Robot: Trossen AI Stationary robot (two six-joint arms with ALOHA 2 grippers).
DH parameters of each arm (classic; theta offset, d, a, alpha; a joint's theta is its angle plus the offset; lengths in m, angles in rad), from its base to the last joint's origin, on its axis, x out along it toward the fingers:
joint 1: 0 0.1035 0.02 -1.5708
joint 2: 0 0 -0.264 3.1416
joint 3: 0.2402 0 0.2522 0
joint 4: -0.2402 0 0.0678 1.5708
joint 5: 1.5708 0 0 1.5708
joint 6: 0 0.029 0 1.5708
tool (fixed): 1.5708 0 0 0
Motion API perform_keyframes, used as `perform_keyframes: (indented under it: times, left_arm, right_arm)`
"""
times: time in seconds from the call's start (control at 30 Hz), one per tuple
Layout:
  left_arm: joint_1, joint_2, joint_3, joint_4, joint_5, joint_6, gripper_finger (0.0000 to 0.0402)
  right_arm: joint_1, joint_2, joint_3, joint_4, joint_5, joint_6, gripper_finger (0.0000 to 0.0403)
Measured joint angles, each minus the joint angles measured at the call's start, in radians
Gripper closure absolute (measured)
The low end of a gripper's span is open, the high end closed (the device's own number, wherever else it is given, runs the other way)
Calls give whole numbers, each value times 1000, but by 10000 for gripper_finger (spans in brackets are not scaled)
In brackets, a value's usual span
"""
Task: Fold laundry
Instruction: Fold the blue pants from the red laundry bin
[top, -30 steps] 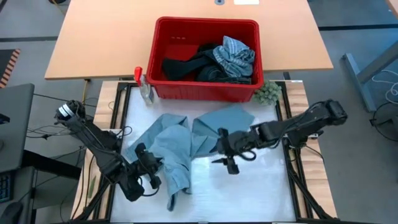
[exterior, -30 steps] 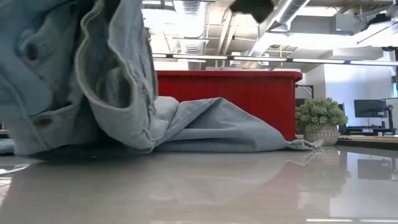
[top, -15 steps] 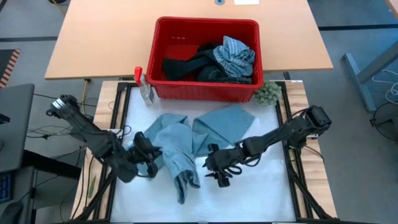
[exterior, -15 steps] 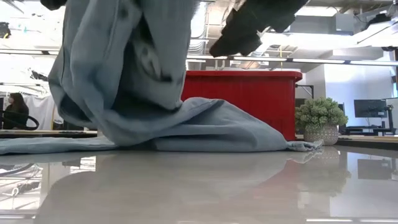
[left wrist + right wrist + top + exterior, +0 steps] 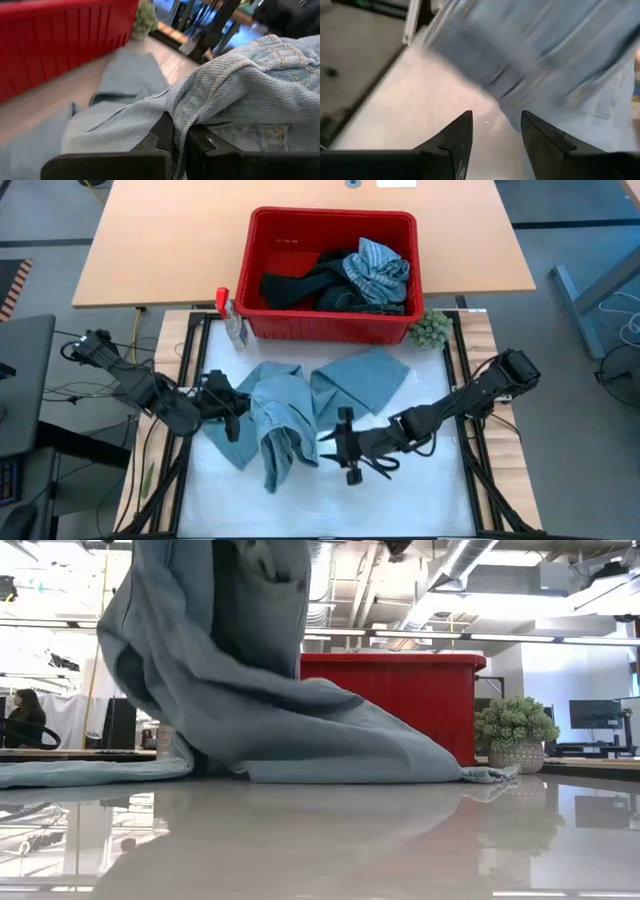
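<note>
On the white bench, before the red basket with dark and striped clothes whose labels I cannot read, my light blue denim garment lies partly spread and partly lifted. My left tool is closed on a fold of its denim, so one bunch hangs and hides the rest in the low view. My right tool stands with fingers apart beside the hanging part, holding nothing.
</note>
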Motion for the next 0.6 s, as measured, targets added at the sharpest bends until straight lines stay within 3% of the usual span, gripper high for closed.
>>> perform_keyframes:
  times: [0.23,0.4,0.6]
  left_arm:
    - [32,-59,0,77,17,84,401]
    - [53,-59,0,95,18,99,401]
    - [79,-59,0,128,19,108,401]
  right_arm:
    - [34,0,0,86,207,-157,219]
    - [33,0,0,215,227,-232,219]
    - [28,0,0,231,227,-252,219]
